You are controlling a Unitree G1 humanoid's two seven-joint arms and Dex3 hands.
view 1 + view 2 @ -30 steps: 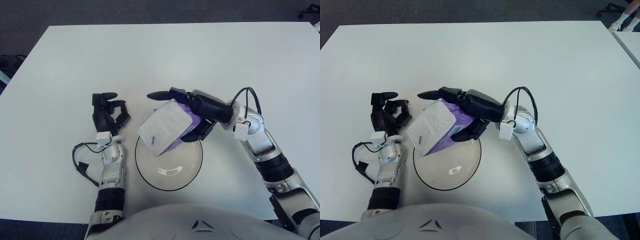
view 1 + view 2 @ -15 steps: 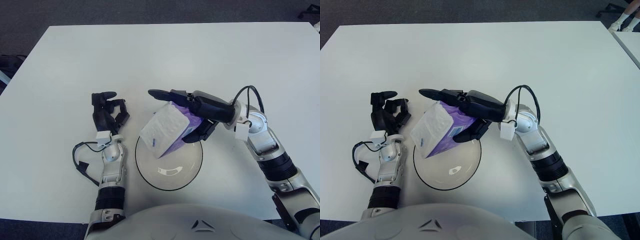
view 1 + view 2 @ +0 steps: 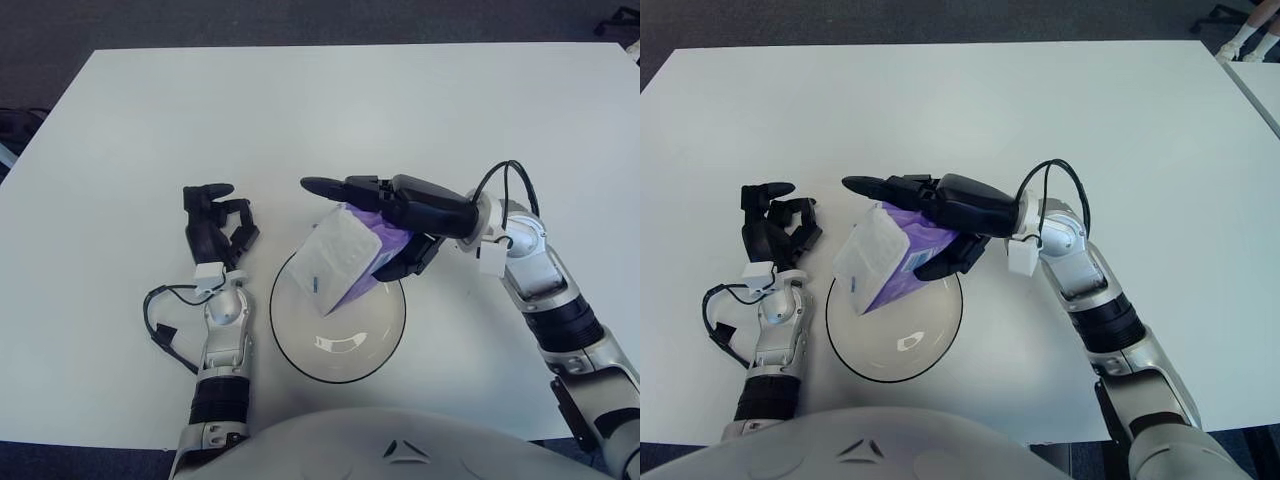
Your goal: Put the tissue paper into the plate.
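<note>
Right hand (image 3: 395, 215) gripping tissue paper (image 3: 345, 255), fingers clamped around pack, holding it tilted over plate (image 3: 385, 345) on desk (image 3: 300, 110). Pack not yet released; lowering and letting go remaining. Left hand (image 3: 215, 225) idling left of plate, fingers curled, gripping nothing.

Even, diffuse light from overhead fills the scene; the white table (image 3: 420, 110) reads bright with no hot glare. Shadows are soft and short: a faint one lies under the right hand's (image 3: 395, 215) fingers (image 3: 325, 186), and a dim patch beside the left hand's (image 3: 215, 225) curled fingers. The plate's (image 3: 385, 350) glossy bowl shows one small highlight below the fingertips. Focus is sharp throughout; the far table edges bow slightly.
</note>
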